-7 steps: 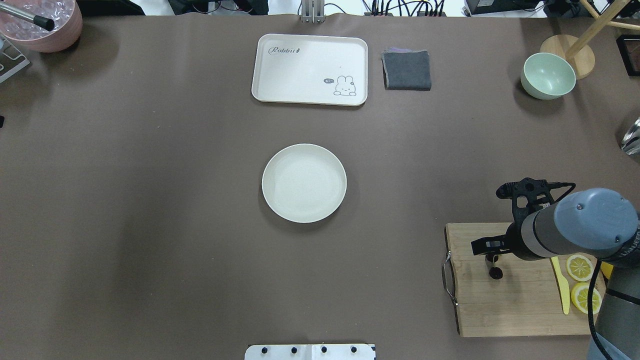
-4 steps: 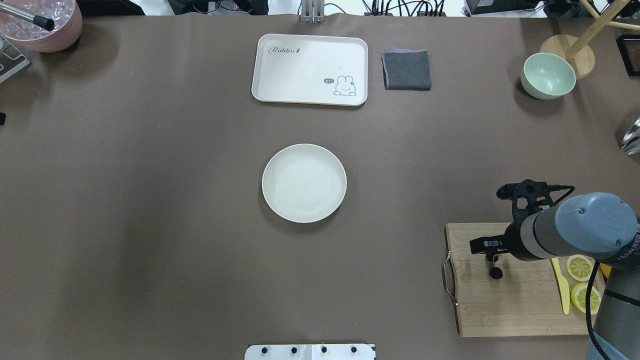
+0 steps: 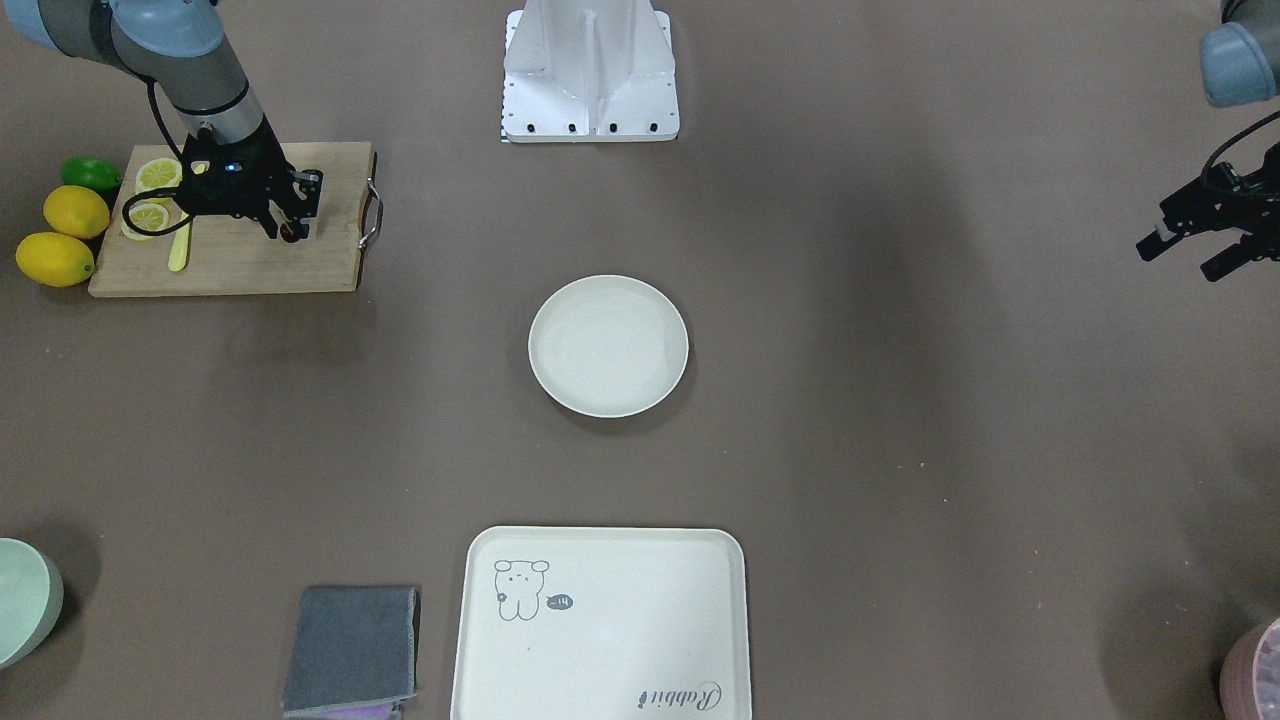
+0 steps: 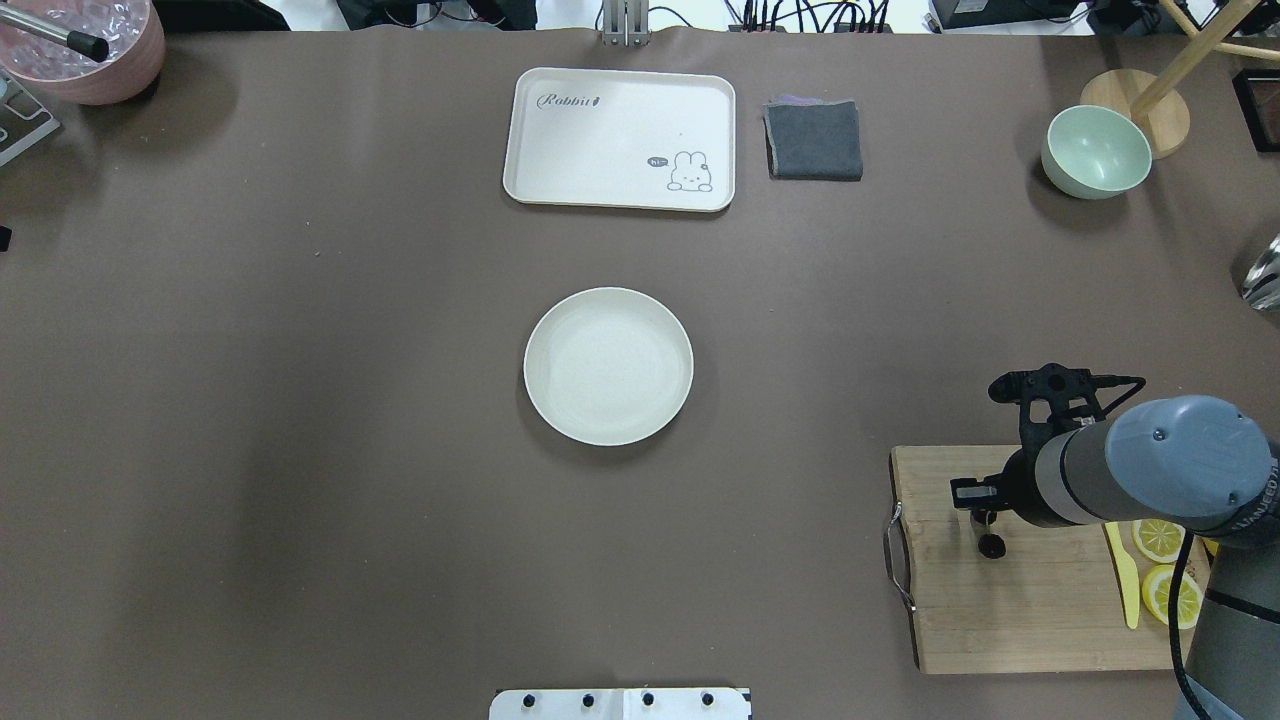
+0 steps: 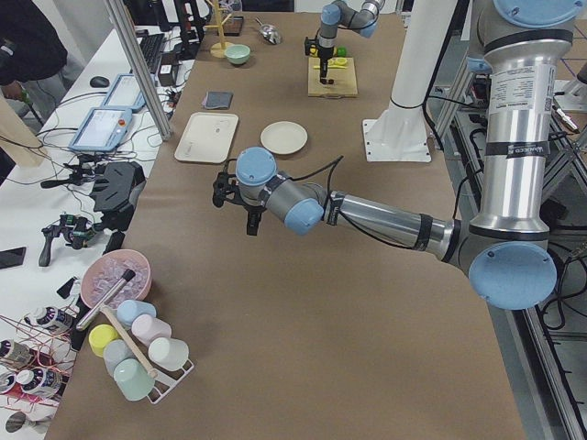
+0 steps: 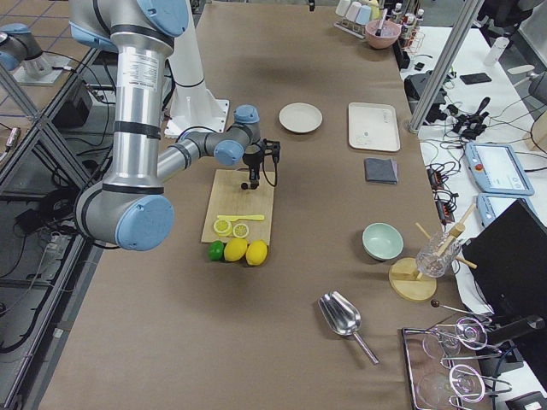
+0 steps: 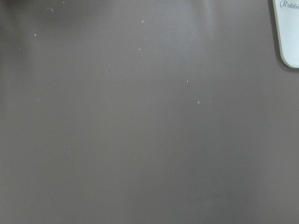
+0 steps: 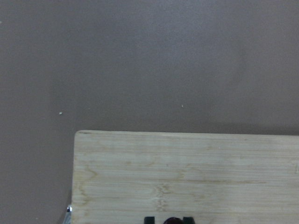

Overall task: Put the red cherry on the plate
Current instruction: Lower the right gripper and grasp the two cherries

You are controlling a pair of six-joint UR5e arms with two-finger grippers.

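Note:
The red cherry (image 4: 991, 545) is a tiny dark pair on a short stem, lying on the left part of the wooden cutting board (image 4: 1010, 620). My right gripper (image 4: 982, 516) points down over it with its fingers closed in on the fruit. In the right wrist view the cherry (image 8: 172, 221) shows dark red between the two fingertips at the bottom edge. The round cream plate (image 4: 608, 366) sits bare at the table's centre, well left of the board. My left gripper (image 3: 1185, 258) hovers open over bare table at the far left side, holding nothing.
Lemon slices (image 4: 1160, 540) and a yellow knife (image 4: 1125, 580) lie on the board's right part, with whole lemons (image 3: 60, 235) beside it. A rabbit tray (image 4: 620, 138), grey cloth (image 4: 814, 140) and mint bowl (image 4: 1095, 150) line the far edge.
My right arm has sunk slightly toward the board and its fingers have drawn in around the cherry. The cherry itself has stayed in place. The plate has not moved.

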